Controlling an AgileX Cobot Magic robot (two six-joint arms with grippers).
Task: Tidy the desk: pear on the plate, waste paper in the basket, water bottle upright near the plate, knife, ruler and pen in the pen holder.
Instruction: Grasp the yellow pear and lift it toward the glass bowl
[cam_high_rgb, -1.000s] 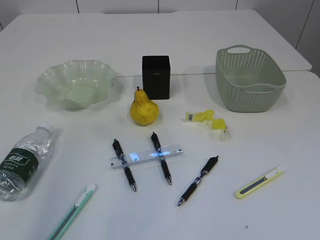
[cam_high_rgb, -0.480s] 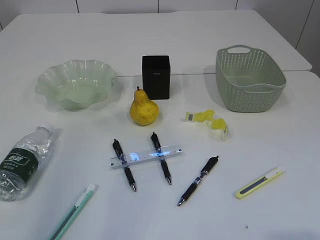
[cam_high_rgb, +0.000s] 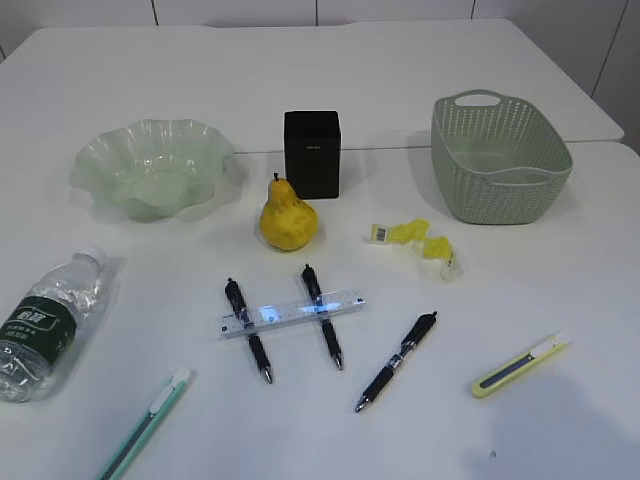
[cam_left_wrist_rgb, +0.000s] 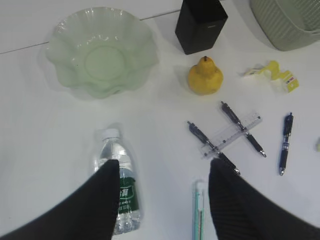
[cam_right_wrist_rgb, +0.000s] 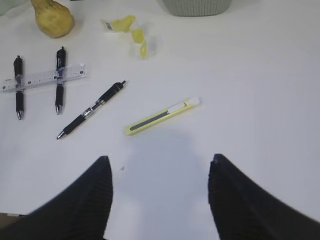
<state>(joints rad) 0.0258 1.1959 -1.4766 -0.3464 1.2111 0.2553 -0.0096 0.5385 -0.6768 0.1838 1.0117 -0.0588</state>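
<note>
Now — water bottle (cam_high_rgb: 42, 323) lying flat, cap toward plate (cam_high_rgb: 150, 167) | both pincers open, empty

White wall panels (cam_high_rgb: 240, 10) with dark vertical seams behind the tabletops, a second white tabletop (cam_high_rgb: 560, 90) butted along the back with a thin dark gap between, even soft light, faint shadows, floor not in view.

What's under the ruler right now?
The clear ruler lies across two black pens, bridging them near their upper halves. Both pens show through it, with white desk beneath. Nothing else is hidden there. The third pen lies apart, to its right.
</note>
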